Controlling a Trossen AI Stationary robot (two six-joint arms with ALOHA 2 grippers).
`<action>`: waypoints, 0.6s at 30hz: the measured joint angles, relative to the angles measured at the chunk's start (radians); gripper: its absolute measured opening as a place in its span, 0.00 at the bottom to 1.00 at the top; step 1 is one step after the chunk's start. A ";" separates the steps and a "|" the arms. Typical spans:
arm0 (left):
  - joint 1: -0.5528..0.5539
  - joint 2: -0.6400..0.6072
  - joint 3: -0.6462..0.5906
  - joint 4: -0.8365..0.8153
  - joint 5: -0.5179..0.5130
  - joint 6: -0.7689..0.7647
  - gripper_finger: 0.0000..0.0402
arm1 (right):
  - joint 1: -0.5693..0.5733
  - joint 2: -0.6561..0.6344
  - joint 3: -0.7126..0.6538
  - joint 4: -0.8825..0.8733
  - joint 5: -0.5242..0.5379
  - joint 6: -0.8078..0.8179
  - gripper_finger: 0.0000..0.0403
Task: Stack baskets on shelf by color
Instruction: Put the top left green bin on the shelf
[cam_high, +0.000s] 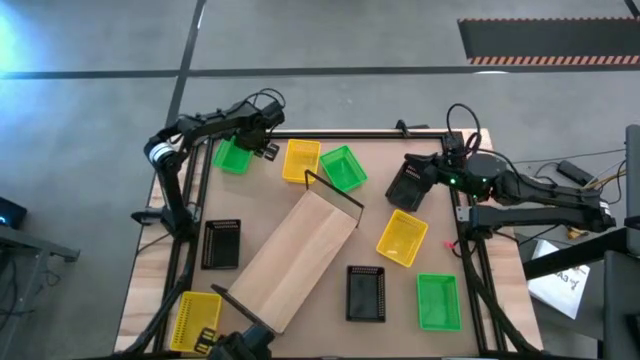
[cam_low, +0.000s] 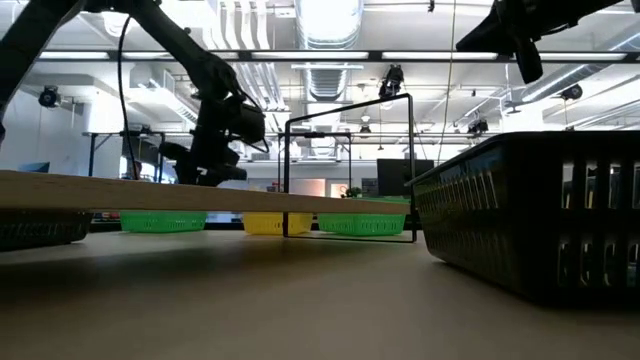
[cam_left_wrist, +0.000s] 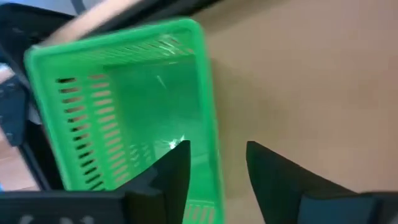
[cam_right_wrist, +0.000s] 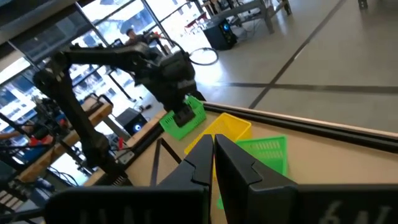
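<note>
The shelf (cam_high: 300, 255), a pale board with black end frames, lies slantwise mid-table. Loose baskets stand around it: three green (cam_high: 343, 168), three yellow (cam_high: 301, 160), three black (cam_high: 221, 244). My left gripper (cam_left_wrist: 214, 165) is open at the far left corner over a green basket (cam_left_wrist: 118, 106). One finger hangs inside its long wall and the other outside. My right gripper (cam_right_wrist: 215, 155) is shut at the right edge, with a black basket (cam_high: 408, 183) well below its fingers. My right gripper is shut on nothing, high above the black basket (cam_high: 410, 185), coming in from the table's right. The basket stands on the table. The gripper does not touch it.
The shelf's upright end frame (cam_low: 350, 165) stands between the two arms. A black basket (cam_low: 540, 215) sits close to the low camera. Bare tabletop (cam_high: 440, 250) shows between the shelf and the right edge. A black metal frame borders the table.
</note>
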 joint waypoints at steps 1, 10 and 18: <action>0.003 0.000 0.000 0.001 -0.003 0.000 0.31 | 0.000 0.000 0.000 0.000 0.000 0.000 0.02; 0.016 -0.005 -0.035 0.058 0.024 0.020 0.11 | 0.000 0.011 -0.001 0.008 0.000 0.026 0.02; 0.016 -0.005 -0.043 0.084 0.071 0.044 0.02 | 0.000 0.021 -0.001 0.008 0.000 0.027 0.02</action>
